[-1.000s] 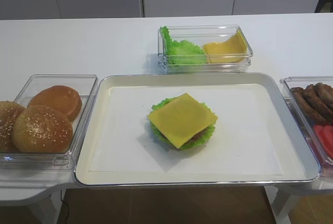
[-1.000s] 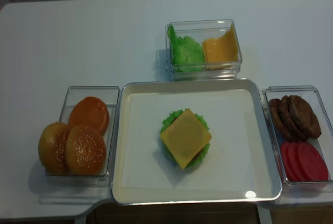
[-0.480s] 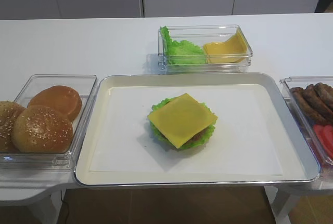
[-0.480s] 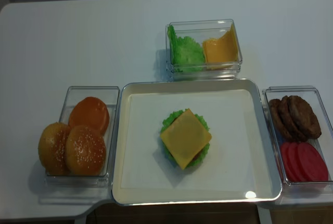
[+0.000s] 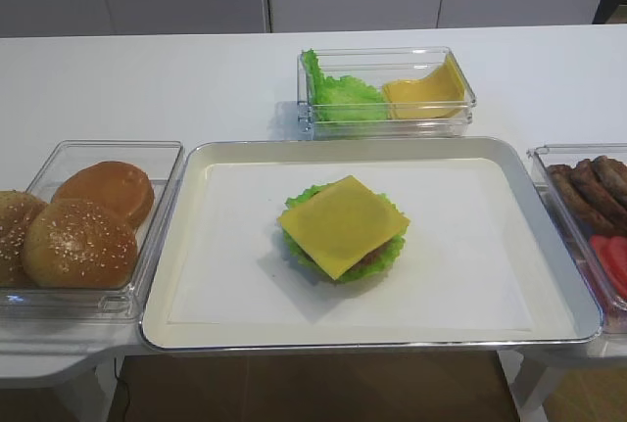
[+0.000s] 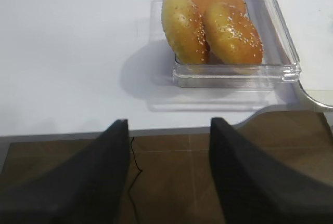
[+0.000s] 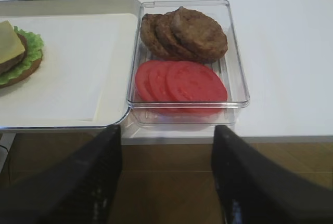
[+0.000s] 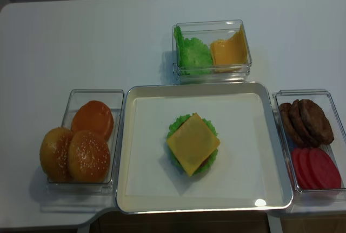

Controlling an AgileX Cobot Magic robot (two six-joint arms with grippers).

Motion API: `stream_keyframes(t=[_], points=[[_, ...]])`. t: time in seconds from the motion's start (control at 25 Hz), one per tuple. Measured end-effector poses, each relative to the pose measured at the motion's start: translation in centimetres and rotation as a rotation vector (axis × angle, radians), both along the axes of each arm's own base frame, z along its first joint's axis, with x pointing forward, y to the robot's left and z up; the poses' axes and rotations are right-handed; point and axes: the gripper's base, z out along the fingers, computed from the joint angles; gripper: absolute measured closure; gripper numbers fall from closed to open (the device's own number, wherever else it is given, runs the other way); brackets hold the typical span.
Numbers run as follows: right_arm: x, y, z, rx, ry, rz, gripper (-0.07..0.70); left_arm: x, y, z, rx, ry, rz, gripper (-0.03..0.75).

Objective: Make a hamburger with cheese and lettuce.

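The hamburger (image 5: 342,229) sits mid-tray (image 5: 549,236) on the worktop, cheese (image 5: 343,223) capping patty and lettuce (image 5: 295,247), awaiting a bun (image 5: 80,243). Both grippers, left (image 6: 167,174) and right (image 7: 166,177), hang off the edge, jaws open and empty.

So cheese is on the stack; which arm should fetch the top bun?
Left, probably. The left gripper hangs open just in front of the bun box, while the right gripper faces the patties and tomato slices, across the tray.
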Motion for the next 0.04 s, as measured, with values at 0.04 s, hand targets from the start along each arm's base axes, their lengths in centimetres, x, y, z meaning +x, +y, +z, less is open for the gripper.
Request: stream_keyframes(t=[0.04], points=[[0.00, 0.00, 0.00, 0.000, 0.000, 0.000, 0.216, 0.00, 0.00, 0.00, 0.000, 0.000, 0.000, 0.346]])
